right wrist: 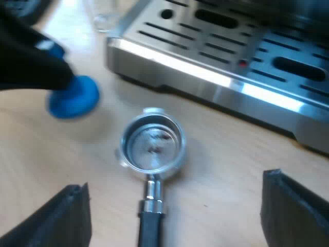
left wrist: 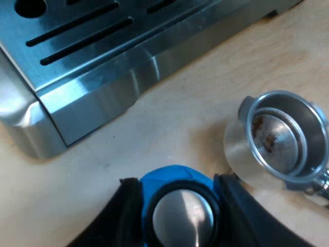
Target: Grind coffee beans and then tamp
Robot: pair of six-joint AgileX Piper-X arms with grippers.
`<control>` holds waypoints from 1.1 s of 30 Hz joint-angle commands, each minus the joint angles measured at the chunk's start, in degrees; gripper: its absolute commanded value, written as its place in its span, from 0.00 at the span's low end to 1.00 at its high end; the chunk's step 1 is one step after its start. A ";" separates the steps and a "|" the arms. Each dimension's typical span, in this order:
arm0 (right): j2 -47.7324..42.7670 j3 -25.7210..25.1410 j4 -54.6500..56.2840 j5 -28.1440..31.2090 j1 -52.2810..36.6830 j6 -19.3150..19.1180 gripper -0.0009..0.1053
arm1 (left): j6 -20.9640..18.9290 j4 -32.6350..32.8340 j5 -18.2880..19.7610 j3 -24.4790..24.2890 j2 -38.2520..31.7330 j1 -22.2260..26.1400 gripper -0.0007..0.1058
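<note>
Left wrist view shows our left gripper (left wrist: 177,186) pinching the blue tamper (left wrist: 183,218) near the metal holder (left wrist: 282,136) lying on the table (left wrist: 169,134) by the espresso machine (left wrist: 103,67); right wrist view shows our right gripper (right wrist: 177,208) spread wide over its dark handle (right wrist: 150,230).

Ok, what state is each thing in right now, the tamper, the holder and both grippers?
Tamper: gripped by the left fingers, beside the holder, not in it.
Holder: loose on the table, basket up, only coffee specks inside.
Left gripper: shut on tamper.
Right gripper: open, one finger on each side of the holder's handle.
</note>
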 commanded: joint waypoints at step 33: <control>-4.80 25.46 -31.85 -3.52 -2.21 -6.06 0.66 | 0.34 18.35 -3.04 -5.53 -10.17 0.07 0.01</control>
